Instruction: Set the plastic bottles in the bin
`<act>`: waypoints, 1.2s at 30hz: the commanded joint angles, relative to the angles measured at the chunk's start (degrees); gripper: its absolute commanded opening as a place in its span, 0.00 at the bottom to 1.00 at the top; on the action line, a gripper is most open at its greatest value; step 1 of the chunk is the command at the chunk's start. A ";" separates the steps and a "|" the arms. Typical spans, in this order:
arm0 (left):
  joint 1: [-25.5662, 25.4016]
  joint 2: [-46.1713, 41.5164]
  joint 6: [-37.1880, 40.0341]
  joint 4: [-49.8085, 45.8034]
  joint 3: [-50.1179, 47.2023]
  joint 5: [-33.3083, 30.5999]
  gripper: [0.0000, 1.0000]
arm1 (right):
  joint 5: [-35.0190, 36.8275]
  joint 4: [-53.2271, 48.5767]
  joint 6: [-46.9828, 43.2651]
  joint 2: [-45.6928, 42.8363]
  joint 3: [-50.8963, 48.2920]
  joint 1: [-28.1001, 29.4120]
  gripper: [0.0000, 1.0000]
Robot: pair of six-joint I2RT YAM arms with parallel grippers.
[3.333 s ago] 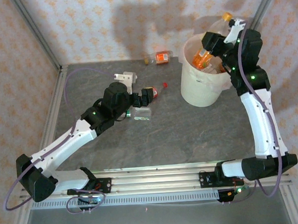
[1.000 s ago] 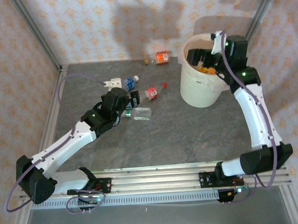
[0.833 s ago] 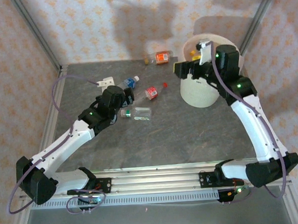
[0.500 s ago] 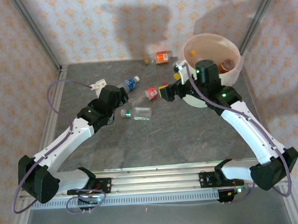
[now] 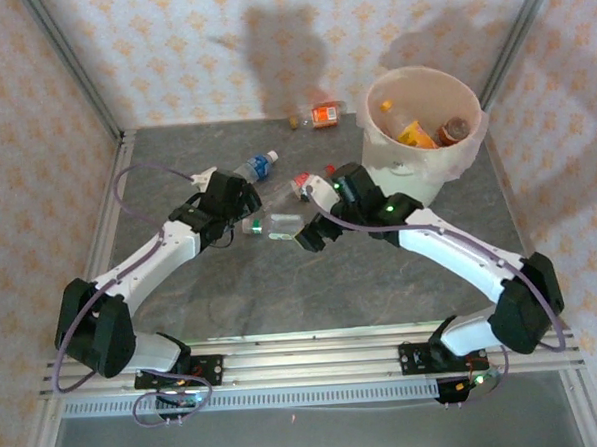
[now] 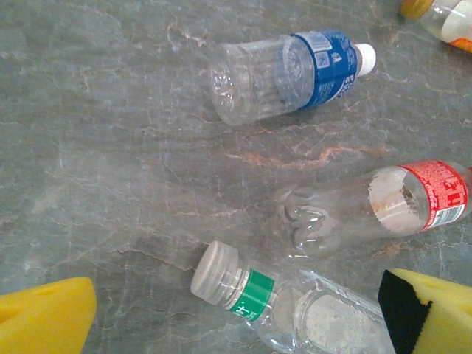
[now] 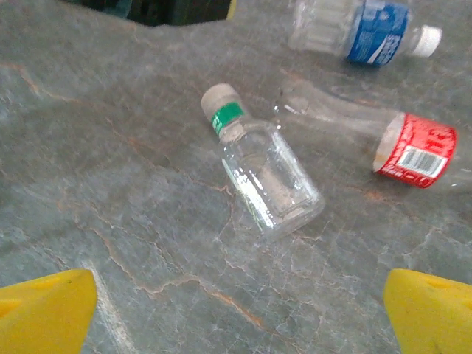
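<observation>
- Left claw (image 6: 236, 324): yellow fingers spread wide and holding nothing, poised over the green-banded bottle (image 6: 274, 306), whose body lies between the fingertips in the left wrist view.
- Right claw (image 7: 236, 313): fingers likewise wide apart and empty, well above the grey veined worktop (image 5: 382, 279), just on the near side of the same bottle.
- Green-banded bottle: clear, pale-capped, lying on its side at mid-worktop between the two claws.
- Red-labelled bottle (image 6: 376, 210): clear and crushed, on its side just beyond the green-banded one.
- Blue-labelled bottle (image 6: 284, 74): white-capped, on its side, farther back and apart from the other two.
- Orange-labelled bottle (image 5: 323, 114): lying at the foot of the back wall, left of the bin.
- Bin (image 5: 406, 173): cream tub standing upright at the far right of the worktop, holding an orange bottle (image 5: 409, 130) and a red-brown bottle (image 5: 452, 128).
</observation>
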 commanded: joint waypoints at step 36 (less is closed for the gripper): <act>2.13 1.04 -7.52 -8.47 -0.40 -7.46 1.00 | 12.42 -3.03 -15.09 30.11 13.26 3.86 0.58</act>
